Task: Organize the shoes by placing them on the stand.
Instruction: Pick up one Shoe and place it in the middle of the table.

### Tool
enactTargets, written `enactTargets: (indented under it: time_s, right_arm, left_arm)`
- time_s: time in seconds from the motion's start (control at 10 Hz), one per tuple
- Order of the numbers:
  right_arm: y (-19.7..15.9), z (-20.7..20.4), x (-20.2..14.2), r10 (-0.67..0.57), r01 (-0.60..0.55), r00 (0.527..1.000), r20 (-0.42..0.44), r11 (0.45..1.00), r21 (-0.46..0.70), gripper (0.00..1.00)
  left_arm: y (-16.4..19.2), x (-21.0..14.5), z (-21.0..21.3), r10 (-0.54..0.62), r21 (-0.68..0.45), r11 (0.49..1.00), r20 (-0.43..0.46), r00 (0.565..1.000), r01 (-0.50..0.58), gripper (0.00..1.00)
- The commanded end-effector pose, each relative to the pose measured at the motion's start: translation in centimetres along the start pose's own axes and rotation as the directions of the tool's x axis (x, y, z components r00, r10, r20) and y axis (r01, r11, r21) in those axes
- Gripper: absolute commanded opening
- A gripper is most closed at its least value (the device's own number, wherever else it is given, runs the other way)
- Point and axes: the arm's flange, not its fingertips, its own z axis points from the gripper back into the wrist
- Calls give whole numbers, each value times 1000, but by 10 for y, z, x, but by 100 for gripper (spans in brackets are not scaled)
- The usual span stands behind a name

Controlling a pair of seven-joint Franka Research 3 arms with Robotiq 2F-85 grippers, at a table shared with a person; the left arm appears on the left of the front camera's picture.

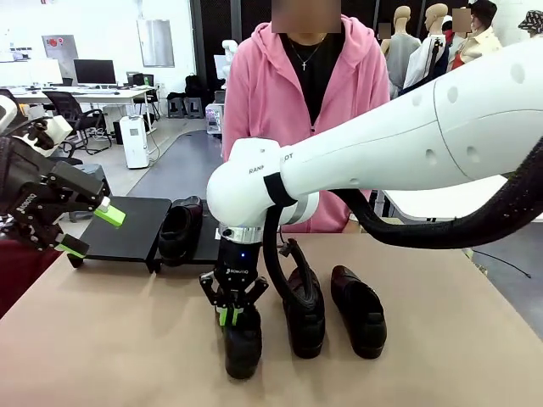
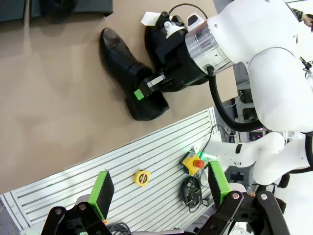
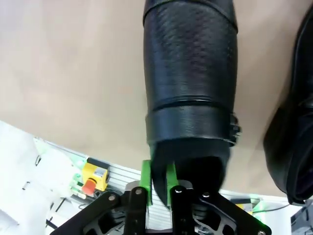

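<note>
Now: my right gripper (image 1: 231, 315) is down on the nearest shoe (image 1: 243, 346), pads opening at its heel rim, sole on the table (image 1: 102, 339). My left gripper (image 1: 92, 231) is spread wide and empty, near the stand (image 1: 127, 225). A placed shoe (image 1: 181, 227) sits on the stand's right half; two waiting shoes (image 1: 304, 315) lie just beside mine. Step, as I judge it: letting go of the shoe. Next: fingers open, lift clear, leaving the shoe on the table.

Near shoe (image 1: 243, 352), heel in front of right hand (image 1: 229, 317)
</note>
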Motion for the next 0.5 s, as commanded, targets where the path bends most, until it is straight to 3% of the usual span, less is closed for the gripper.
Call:
enactTargets:
  time_s: [0.0, 0.4]
  right_arm:
    - [4, 16, -4, -41, 41, 999, -5, 999, 11, 100]
    - [-29, 53, -30, -57, 59, 998, -20, 991, 123, 100]
  left_arm:
    - [2, 1, 1, -18, -10, 1000, -3, 1000, 18, 100]
    - [2, 1, 1, -18, -10, 1000, -3, 1000, 18, 100]
